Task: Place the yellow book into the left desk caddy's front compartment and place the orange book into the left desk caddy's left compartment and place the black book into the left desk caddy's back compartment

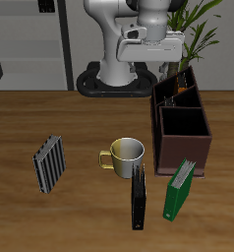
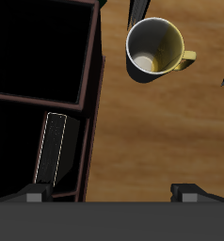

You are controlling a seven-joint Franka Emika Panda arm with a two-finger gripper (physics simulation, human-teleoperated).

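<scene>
One dark brown caddy stands on the table: the left desk caddy (image 1: 178,91). Gripper (image 1: 170,71) hovers above the left desk caddy, fingers spread apart, nothing between them. One pale-edged book (image 2: 51,149) stands slotted in a compartment below. On the table (image 1: 50,212): one black book (image 1: 139,196) at six o'clock of the mug (image 1: 124,156), one green book (image 1: 179,188), one striped book (image 1: 50,162).

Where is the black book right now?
In the exterior view the black book stands near the table's front edge, just in front of the mug and beside the green book.
</scene>
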